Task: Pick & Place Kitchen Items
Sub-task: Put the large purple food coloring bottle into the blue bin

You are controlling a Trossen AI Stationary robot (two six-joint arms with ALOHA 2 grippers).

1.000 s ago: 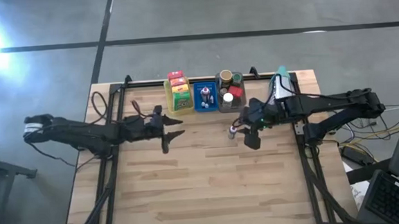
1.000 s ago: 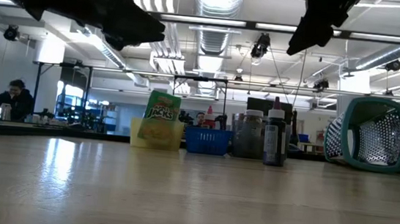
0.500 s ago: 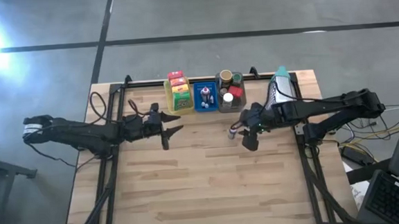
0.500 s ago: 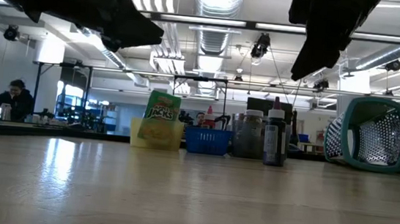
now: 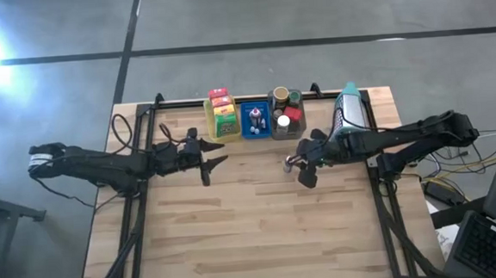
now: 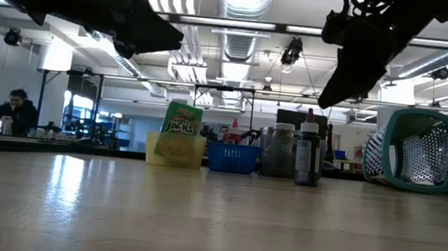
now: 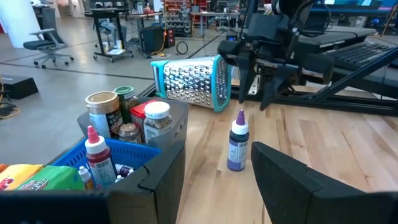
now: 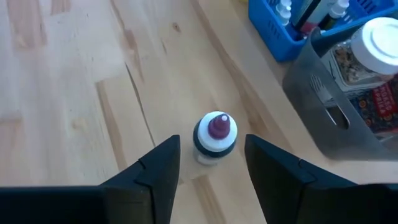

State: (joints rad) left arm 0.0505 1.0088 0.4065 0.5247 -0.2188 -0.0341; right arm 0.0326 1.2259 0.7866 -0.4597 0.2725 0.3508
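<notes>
A small dark purple bottle [image 8: 214, 138] with a white collar and a purple tip stands upright on the wooden table [image 5: 236, 226], just in front of the grey tray [image 5: 286, 118]. My right gripper [image 8: 211, 150] hovers open above the bottle [image 5: 289, 162], slanting down, one finger on either side of the cap and clear of it. My left gripper [image 5: 213, 167] hangs open and level in the air left of centre, with nothing between its fingers. It faces the bottle [image 7: 237, 148] and the trays.
Along the far edge stand a yellow tray [image 5: 222, 116] with snack boxes, a blue tray [image 5: 255, 121] with small bottles, and the grey tray with jars. A teal-rimmed metal box grater lies on its side at the far right. Bare wood fills the near half.
My right gripper has come down toward the bottle, tipping a little more level, and now hangs just above its cap. The bottle has stayed where it was.
</notes>
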